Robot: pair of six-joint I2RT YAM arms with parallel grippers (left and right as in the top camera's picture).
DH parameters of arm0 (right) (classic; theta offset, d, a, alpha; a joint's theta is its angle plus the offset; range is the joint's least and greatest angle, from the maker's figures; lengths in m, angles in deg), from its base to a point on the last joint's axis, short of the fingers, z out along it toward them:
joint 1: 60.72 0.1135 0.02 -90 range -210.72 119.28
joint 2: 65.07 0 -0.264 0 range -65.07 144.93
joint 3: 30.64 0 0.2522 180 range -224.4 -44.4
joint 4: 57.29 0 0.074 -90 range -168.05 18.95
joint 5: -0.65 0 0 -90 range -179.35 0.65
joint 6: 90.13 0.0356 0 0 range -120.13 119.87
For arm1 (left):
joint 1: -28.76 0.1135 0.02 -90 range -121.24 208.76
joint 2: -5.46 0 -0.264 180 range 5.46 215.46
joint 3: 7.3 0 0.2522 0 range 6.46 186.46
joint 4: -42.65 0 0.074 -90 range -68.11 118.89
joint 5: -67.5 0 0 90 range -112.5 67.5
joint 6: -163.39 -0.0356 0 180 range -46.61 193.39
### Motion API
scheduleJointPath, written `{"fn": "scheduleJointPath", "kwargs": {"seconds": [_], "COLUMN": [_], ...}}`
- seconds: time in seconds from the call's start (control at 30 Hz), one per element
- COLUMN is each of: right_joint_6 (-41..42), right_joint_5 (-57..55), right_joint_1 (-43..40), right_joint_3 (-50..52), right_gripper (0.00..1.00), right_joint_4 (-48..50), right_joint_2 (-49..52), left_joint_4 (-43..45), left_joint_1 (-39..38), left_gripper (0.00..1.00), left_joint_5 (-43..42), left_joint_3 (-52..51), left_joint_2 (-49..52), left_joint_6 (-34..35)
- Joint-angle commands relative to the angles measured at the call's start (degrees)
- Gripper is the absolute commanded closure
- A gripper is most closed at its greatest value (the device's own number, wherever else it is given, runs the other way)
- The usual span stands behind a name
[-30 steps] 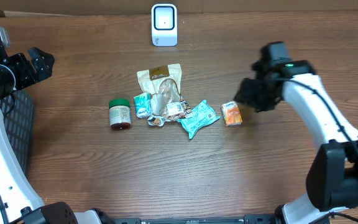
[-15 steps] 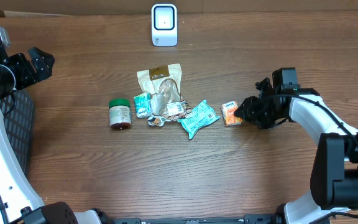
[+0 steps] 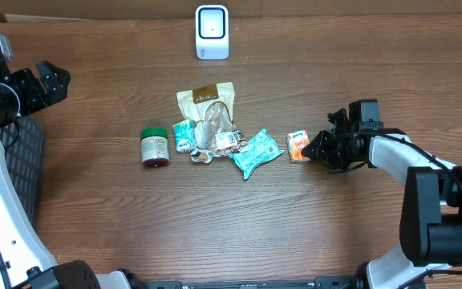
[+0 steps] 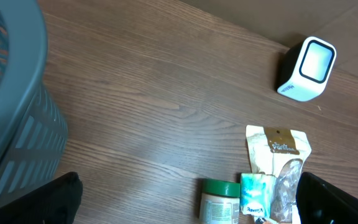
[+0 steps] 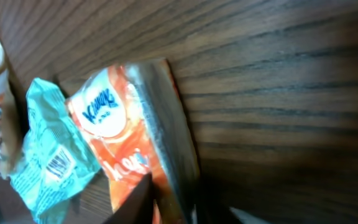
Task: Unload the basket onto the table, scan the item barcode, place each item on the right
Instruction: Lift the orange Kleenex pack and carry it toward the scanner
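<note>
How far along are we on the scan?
Nothing looks done yet: the orange packet lies on the table, away from the scanner. In hand: the right tool is at its edge, grip unclear. Remaining: lift it, show its barcode to the scanner.

A green-lidded jar (image 3: 155,148) lies on its side near the middle of the wooden tabletop (image 3: 335,233), just left of a small heap of packets. In that heap a tan pouch (image 3: 206,103) lies toward the far edge, with a small teal packet (image 3: 184,135) touching its near left corner and a larger crumpled teal wrapper (image 3: 256,153) on the right. A dark grey slatted basket (image 3: 24,156) stands at the left edge.
</note>
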Motion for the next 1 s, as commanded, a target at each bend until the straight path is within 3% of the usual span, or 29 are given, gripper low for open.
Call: {"fn": "scheduleJointPath", "kwargs": {"seconds": [0.0,0.2,0.43,0.57,0.83,0.97], "right_joint_6": [1.84,1.64,5.11,20.48,55.3,73.83], "right_joint_5": [-1.01,11.34,43.34,53.55,56.0,55.3], "right_joint_1": [0.04,-0.52,-0.94,-0.26,0.07,0.07], "right_joint_3": [2.23,1.66,-1.55,-1.99,-1.99,-1.99], "right_gripper": [0.94,0.96,0.96,0.96,0.96,0.96], "right_joint_4": [0.61,0.48,9.11,23.74,50.18,68.22], "right_joint_2": [0.61,-1.33,-9.16,-11.06,-11.1,-11.1], "left_joint_4": [0.04,0.07,0.04,0.04,0.04,0.07], "left_joint_1": [-0.39,-0.39,-0.39,-0.39,-0.39,-0.39], "left_gripper": [0.01,0.01,0.0,0.0,0.0,0.0], "left_joint_5": [-0.85,-0.85,-0.85,-0.85,-0.85,-0.85], "left_joint_3": [0.96,0.96,0.96,0.96,0.96,0.96], "left_joint_2": [-0.35,-0.35,-0.35,-0.35,-0.35,-0.35], "left_joint_6": [0.94,0.94,0.94,0.94,0.94,0.94]}}
